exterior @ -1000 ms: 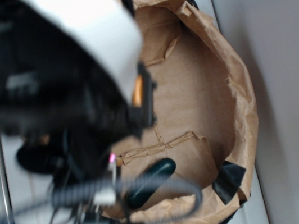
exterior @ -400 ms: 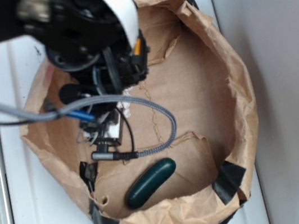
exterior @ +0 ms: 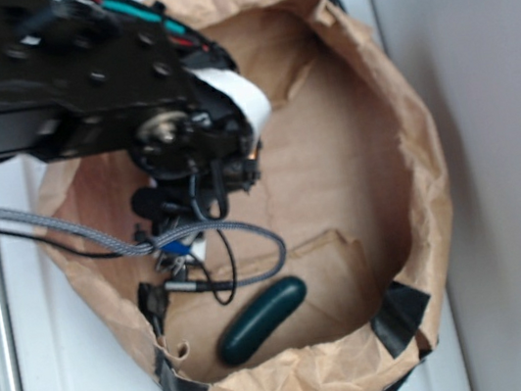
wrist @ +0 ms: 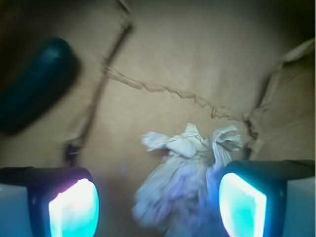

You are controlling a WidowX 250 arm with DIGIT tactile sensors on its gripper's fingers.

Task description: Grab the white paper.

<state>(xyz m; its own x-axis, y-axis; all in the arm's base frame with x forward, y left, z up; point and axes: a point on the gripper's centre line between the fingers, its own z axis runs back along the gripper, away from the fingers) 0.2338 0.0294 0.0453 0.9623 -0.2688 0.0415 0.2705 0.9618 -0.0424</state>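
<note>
Wrist view shows the paper (wrist: 185, 185) lying crumpled on the brown floor of the bag (wrist: 207, 64), between the two glowing pads (wrist: 242, 207) of the tool (wrist: 158, 207), nearer the right one. The jaws stand spread apart, gripping nothing. A dark green oblong (wrist: 34, 81) lies at upper left. In the exterior view the arm (exterior: 73, 76) reaches down into the bag (exterior: 409, 132), hiding the paper; the oblong (exterior: 262, 319) lies near the bag's lower wall.

In the wrist view the white paper (wrist: 185, 182) lies at lower centre between the fingers (wrist: 242, 205), nearer the right one. The oblong object (wrist: 34, 81) lies upper left, on the bag floor (wrist: 197, 64).
</note>
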